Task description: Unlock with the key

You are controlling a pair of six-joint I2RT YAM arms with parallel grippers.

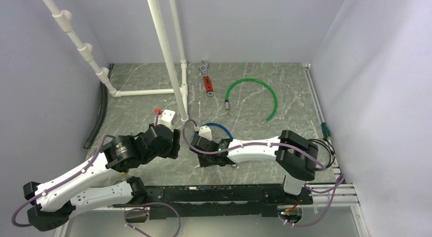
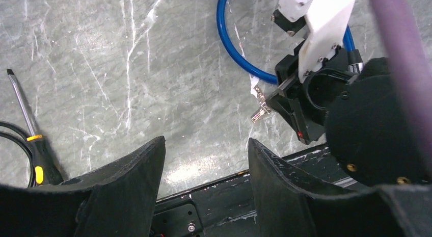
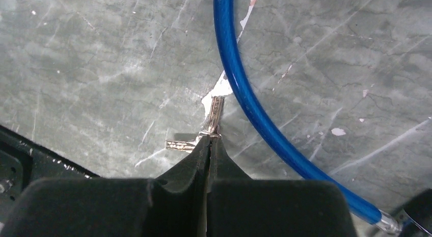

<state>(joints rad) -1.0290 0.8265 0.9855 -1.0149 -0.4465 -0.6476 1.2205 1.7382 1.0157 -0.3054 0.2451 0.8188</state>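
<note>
Right wrist shows right pincer low, pinching key.

The key lies on the counter near its front edge, just beside the near cable loop on that loop's outer side. The right jaws are closed on the key from the front. The left jaws, spread apart, sit to the left of the key. Farther back, a wrench lies left of the far cable loop. A pipe frame stands at the back left.
</note>
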